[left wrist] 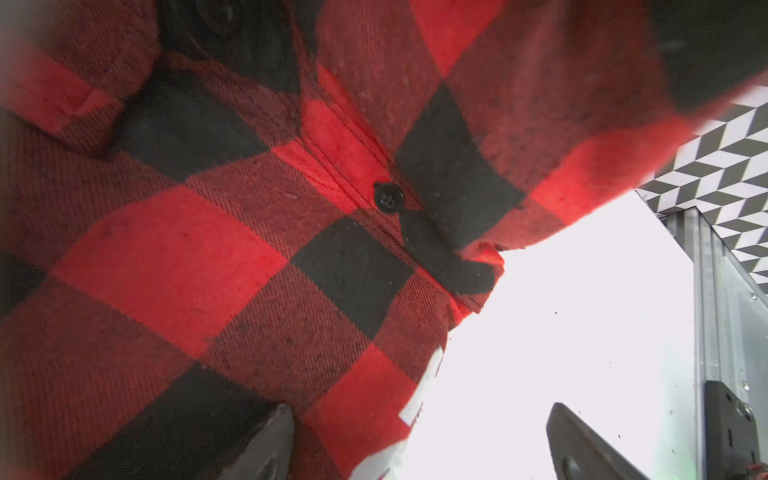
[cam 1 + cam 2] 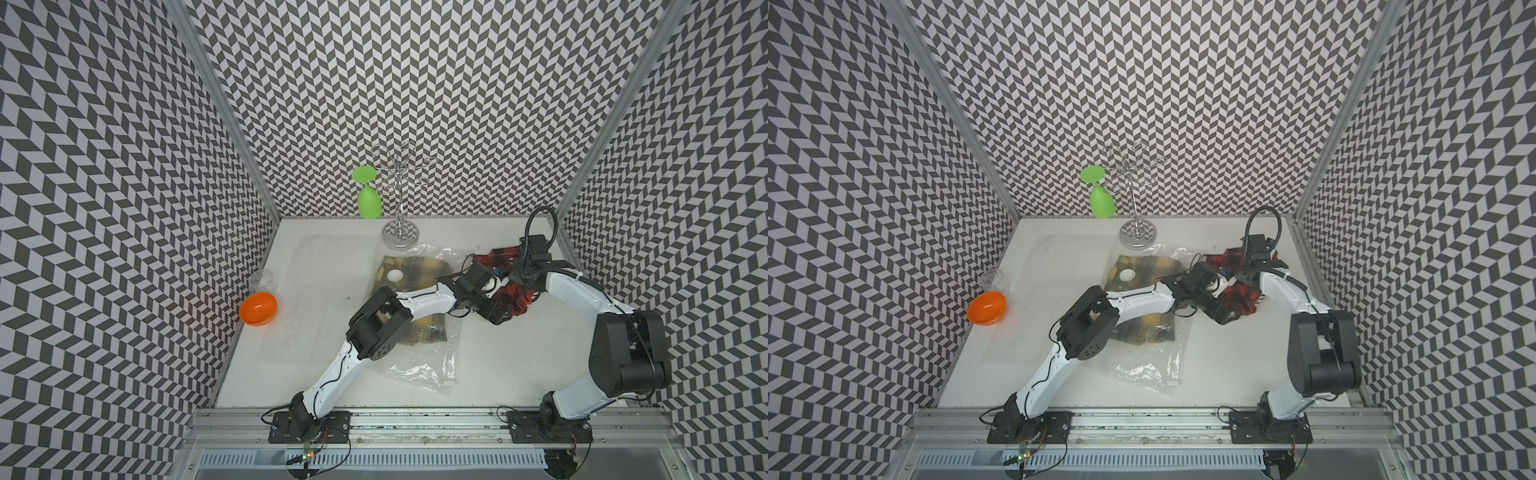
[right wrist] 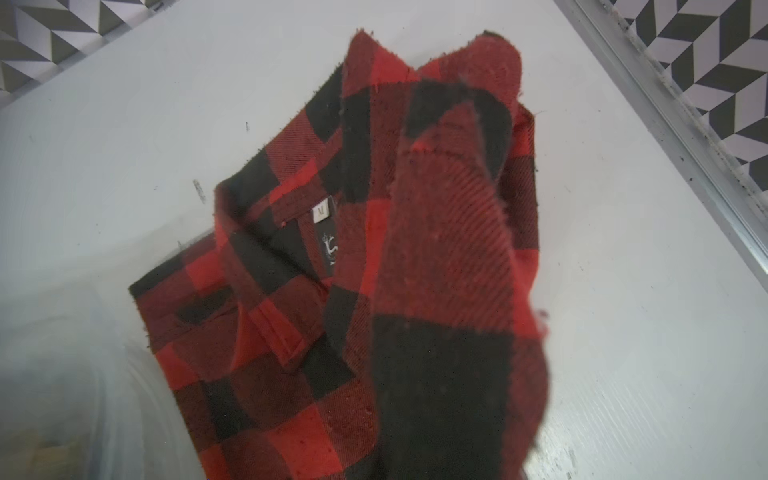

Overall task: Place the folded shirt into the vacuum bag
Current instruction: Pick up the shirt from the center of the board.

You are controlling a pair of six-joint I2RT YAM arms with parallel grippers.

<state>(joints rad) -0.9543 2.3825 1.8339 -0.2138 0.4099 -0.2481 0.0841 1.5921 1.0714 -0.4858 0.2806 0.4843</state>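
Left tool (image 1: 424, 451): my jaws are spread wide and hold nothing. They sit right at the edge of the shirt.
Right tool (image 2: 524, 279): closed tight. Its fingers are hidden, but the cloth rises in a bunch to it, so it has the shirt pinched.
Shirt (image 3: 436, 249): red-and-black check, partly lifted off the desk (image 3: 644, 291), between my two tools. The collar label faces my right wrist.
Vacuum bag (image 2: 415, 368): on the other side of my left tool from the shirt and just beside it, partly under my left forearm. It is clear and crinkled and lies flat. The shirt is outside it.
Valve cap (image 2: 395, 274): small, round and white, on the bag.
Inside the bag: a yellow plaid cloth (image 2: 419, 266).
Beyond the bag: a metal rack (image 2: 401, 237) with a green glass (image 2: 368, 203) hung upside down.
Well apart, past my left arm: an orange bowl (image 2: 257, 308) and a clear cup (image 2: 262, 280).
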